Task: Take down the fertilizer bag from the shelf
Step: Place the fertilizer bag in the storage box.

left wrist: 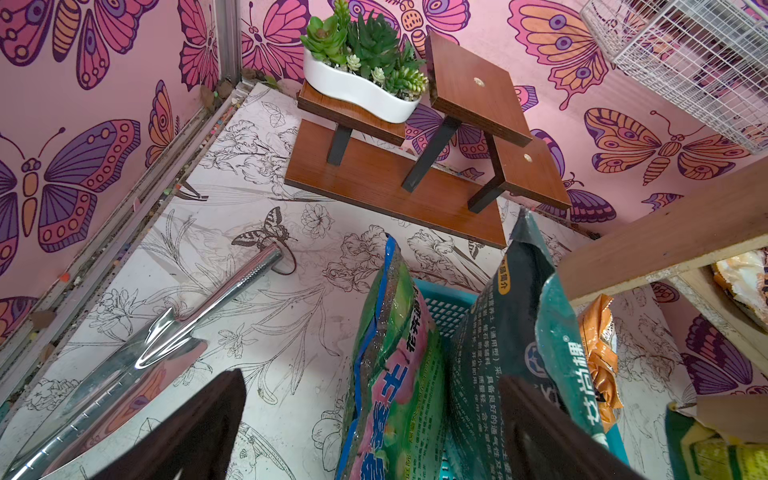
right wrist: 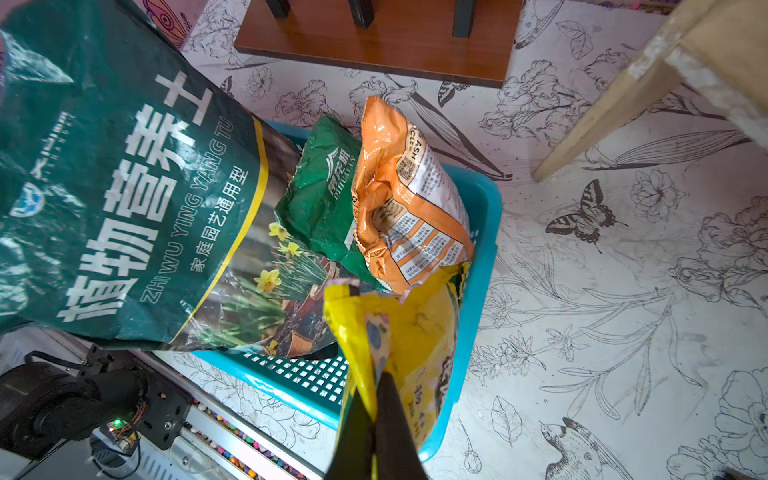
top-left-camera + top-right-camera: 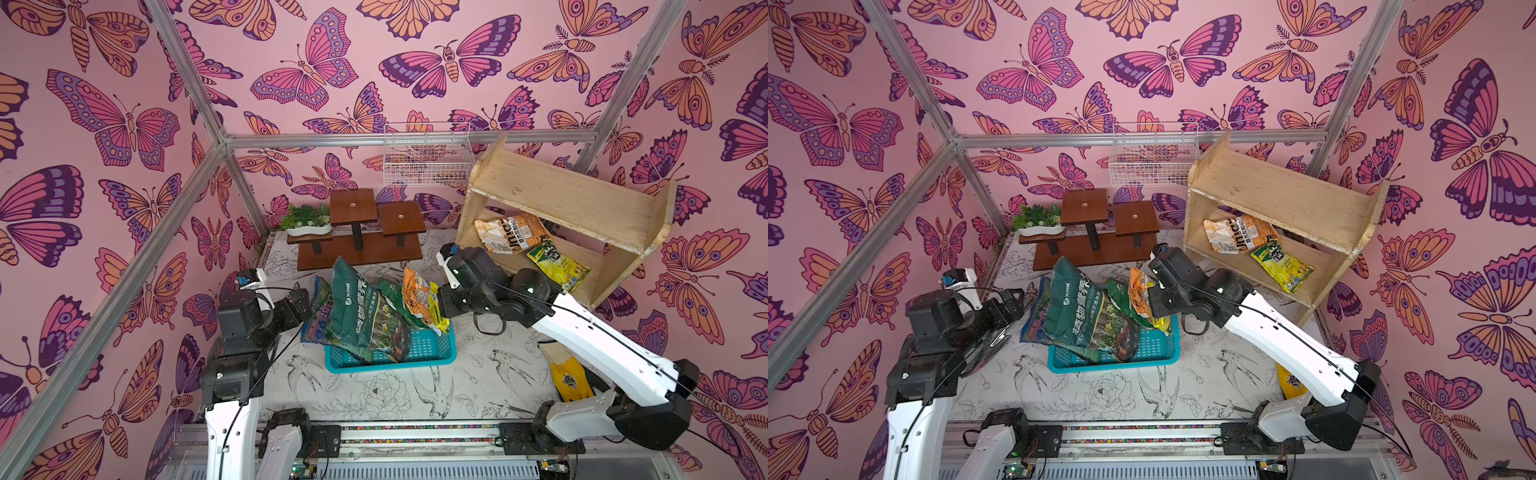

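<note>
My right gripper (image 2: pixel 376 386) is shut on the top edge of a yellow fertilizer bag (image 2: pixel 419 332), which hangs into the right end of the teal basket (image 2: pixel 486 232). In both top views this gripper (image 3: pixel 444 305) (image 3: pixel 1152 305) is over the basket (image 3: pixel 419 353), left of the plywood shelf (image 3: pixel 573 199) (image 3: pixel 1287 195). On the shelf's lower tier lie an orange-white bag (image 3: pixel 511 239) and a yellow-green bag (image 3: pixel 559 266). My left gripper (image 1: pixel 372 378) (image 3: pixel 307 303) is open at the basket's left end, its fingers either side of a blue-green bag (image 1: pixel 395 374).
The basket also holds a big dark green bag (image 3: pixel 361 307), a smaller green bag (image 2: pixel 320 199) and an orange bag (image 3: pixel 417 293). Behind it stand a brown stepped stand (image 3: pixel 361 249) with a potted plant (image 3: pixel 305 220) and a white wire basket (image 3: pixel 428 160). A steel trowel (image 1: pixel 166 332) and a yellow glove (image 3: pixel 571 376) lie on the table.
</note>
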You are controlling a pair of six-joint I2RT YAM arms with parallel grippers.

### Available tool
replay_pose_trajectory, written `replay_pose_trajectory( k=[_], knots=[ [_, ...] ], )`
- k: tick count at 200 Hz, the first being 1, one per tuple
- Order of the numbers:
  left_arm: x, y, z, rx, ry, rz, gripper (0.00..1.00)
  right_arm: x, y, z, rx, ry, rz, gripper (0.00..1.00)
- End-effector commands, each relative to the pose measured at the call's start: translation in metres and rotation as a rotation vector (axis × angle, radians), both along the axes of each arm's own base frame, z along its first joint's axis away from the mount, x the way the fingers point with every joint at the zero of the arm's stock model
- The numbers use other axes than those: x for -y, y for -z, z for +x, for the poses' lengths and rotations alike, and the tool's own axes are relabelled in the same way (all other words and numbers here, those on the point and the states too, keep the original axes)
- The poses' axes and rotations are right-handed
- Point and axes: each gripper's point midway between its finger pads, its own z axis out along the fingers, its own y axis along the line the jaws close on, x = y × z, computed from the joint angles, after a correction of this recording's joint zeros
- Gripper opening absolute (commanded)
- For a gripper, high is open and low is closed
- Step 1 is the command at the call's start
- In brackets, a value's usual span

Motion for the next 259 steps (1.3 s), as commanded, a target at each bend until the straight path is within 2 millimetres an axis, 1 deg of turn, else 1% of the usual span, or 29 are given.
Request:
replay_pose_trajectory(
  k=[1, 38, 59, 109, 131, 161, 175, 197, 216, 236, 259],
  knots=[
    [-0.002, -0.003, -0.001, 0.017, -0.005, 0.008, 1.0, -0.019, -0.004, 0.007, 0.018, 0.003, 0.066, 0.0],
    [-0.002, -0.003, -0.001, 0.017, -0.004, 0.008, 1.0, -0.022, 0.019, 0.008, -0.018, 0.014, 0.031, 0.0],
    [-0.001, -0.004, -0.001, 0.019, -0.003, 0.008, 1.0, -0.02, 0.031, 0.004, -0.04, 0.014, 0.024, 0.0],
    [-0.001, -0.003, -0.001, 0.019, -0.002, 0.008, 1.0, 0.001, 0.069, -0.01, -0.069, 0.044, 0.007, 0.0],
    [-0.001, -0.003, -0.001, 0.019, -0.002, 0.007, 1.0, 0.008, 0.073, -0.016, -0.071, 0.055, 0.04, 0.0],
    [-0.001, -0.003, 0.0, 0.017, -0.002, 0.007, 1.0, 0.017, 0.078, -0.016, -0.056, 0.086, 0.039, 0.0],
    [-0.001, -0.003, -0.001, 0.018, -0.002, 0.007, 1.0, 0.017, 0.079, -0.016, -0.062, 0.088, 0.035, 0.0],
    [-0.001, -0.003, -0.001, 0.017, -0.002, 0.008, 1.0, 0.01, 0.077, -0.017, -0.082, 0.081, 0.051, 0.0],
    [-0.001, -0.003, -0.001, 0.017, -0.002, 0.007, 1.0, 0.016, 0.078, -0.012, -0.063, 0.119, 0.03, 0.0],
    [-0.001, -0.004, -0.001, 0.02, -0.001, 0.007, 1.0, 0.029, 0.091, -0.005, -0.046, 0.174, -0.02, 0.0],
    [0.0, -0.003, 0.0, 0.019, 0.002, 0.005, 1.0, 0.048, 0.114, 0.003, -0.041, 0.238, -0.084, 0.0]
  ],
)
